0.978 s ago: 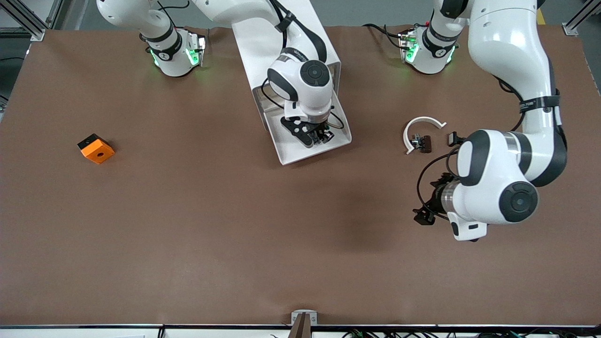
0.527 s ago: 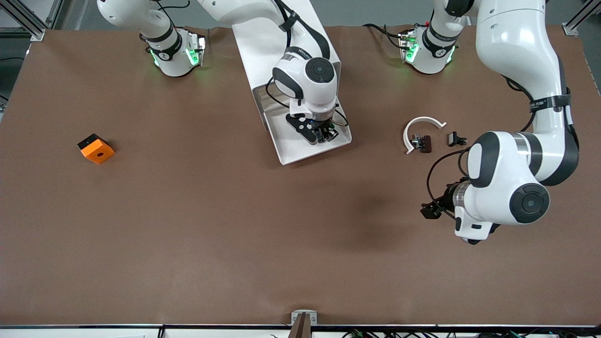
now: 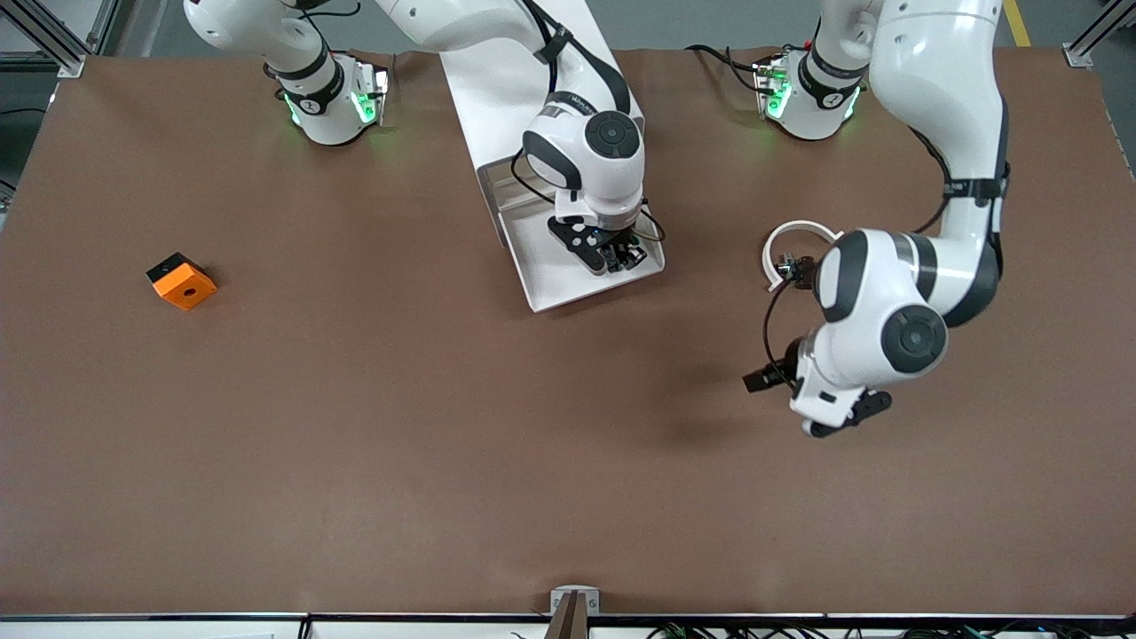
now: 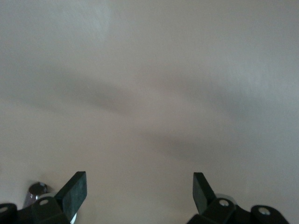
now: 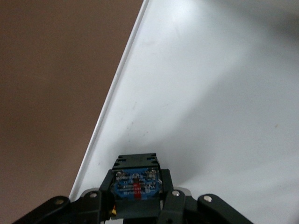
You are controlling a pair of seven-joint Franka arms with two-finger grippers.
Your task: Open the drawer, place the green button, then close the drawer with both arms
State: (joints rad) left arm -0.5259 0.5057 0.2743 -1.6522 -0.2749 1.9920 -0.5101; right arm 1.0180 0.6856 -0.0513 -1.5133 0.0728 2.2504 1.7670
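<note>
The right gripper (image 3: pixel 619 258) is low over the white tray of the open drawer (image 3: pixel 550 288). Its fingers (image 5: pixel 169 201) pinch the button (image 5: pixel 135 183), which sits between them just above the tray floor. The left gripper (image 4: pixel 139 198) hangs over bare brown table (image 3: pixel 444 426) toward the left arm's end, fingers spread wide with nothing between them. An orange cube (image 3: pixel 181 281) lies near the right arm's end.
</note>
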